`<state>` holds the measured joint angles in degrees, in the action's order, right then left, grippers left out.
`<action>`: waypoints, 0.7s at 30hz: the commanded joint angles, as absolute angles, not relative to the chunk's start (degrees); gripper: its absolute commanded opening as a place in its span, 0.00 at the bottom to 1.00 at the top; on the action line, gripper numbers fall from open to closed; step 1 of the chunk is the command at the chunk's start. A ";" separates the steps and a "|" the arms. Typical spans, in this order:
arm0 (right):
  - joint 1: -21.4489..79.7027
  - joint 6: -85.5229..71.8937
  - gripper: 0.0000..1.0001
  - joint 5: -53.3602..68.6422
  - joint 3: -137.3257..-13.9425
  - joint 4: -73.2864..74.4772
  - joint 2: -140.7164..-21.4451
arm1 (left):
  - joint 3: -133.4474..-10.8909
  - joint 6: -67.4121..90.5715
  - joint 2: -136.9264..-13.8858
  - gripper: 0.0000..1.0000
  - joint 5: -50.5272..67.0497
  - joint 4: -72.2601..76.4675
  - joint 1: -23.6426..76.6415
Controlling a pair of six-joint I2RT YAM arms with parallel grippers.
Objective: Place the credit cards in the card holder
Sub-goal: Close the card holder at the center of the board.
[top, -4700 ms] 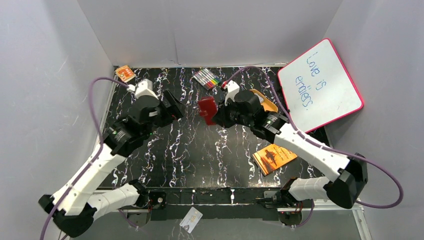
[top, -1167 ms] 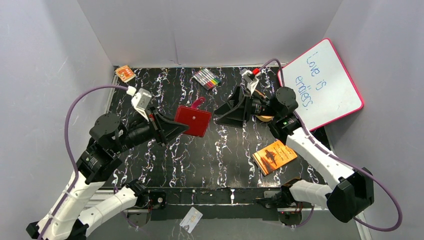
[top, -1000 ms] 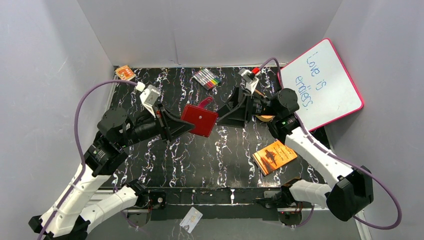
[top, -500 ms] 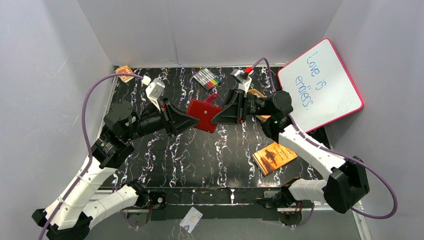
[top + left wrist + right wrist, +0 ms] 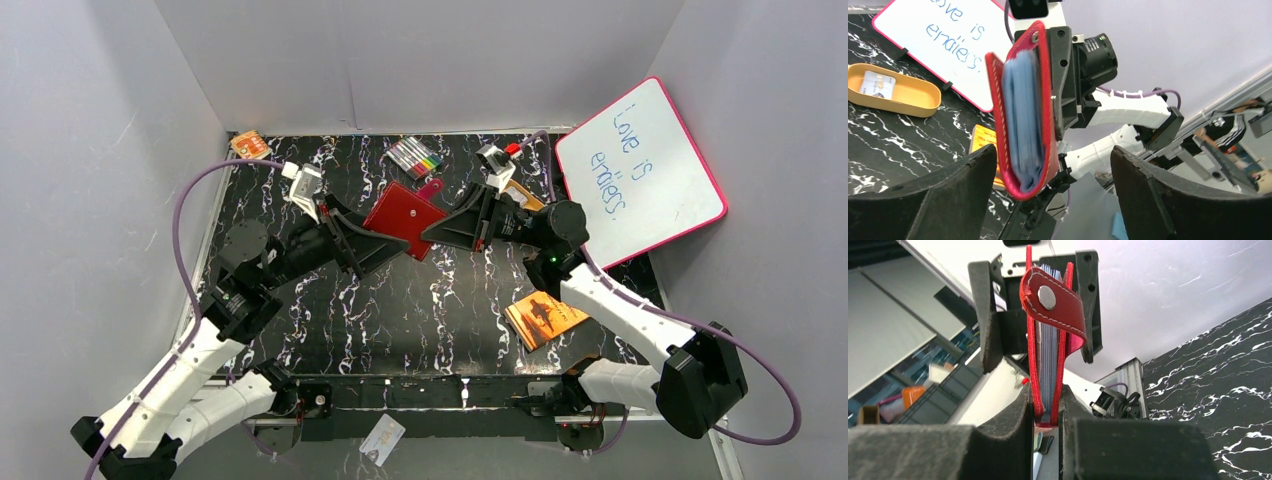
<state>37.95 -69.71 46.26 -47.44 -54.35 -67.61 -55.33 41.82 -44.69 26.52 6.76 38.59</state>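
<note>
Three grey walls point(image 5: 450, 60), black marbled tabletop point(image 5: 400, 300)

blue layers point(image 5: 1022, 117) inside the card holder point(image 5: 1045, 100) are blurred, impossible to count.

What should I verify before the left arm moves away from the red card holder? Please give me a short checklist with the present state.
1. Grip of the right gripper on the card holder: ok, its fingers pinch one edge.
2. Opening of the left gripper: ok, its fingers stand wide on both sides and do not touch the holder.
3. Grip deep enough to carry the holder alone: cannot tell, only a narrow edge is pinched.
4. All credit cards inside: not ok, one card lies in the orange tray.
5. Fastening of the snap tab: cannot tell.
</note>
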 commanded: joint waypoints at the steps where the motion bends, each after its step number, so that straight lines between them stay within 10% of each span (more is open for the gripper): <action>1: 38.06 -68.92 0.00 37.28 -46.85 -57.94 -64.15 | -51.85 49.40 -43.62 0.80 23.51 18.52 38.84; 9: 38.29 -68.04 0.00 37.18 -47.02 -56.47 -63.98 | -51.50 51.63 -45.11 0.58 21.48 20.83 38.82; 21: 38.83 -67.24 0.00 36.57 -47.07 -55.90 -63.91 | -52.47 53.53 -48.11 0.51 21.07 22.70 38.84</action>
<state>38.28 -68.29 38.02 -46.06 -52.56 -65.82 -50.37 53.17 -47.44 21.39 20.16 38.59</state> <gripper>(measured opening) 0.230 0.527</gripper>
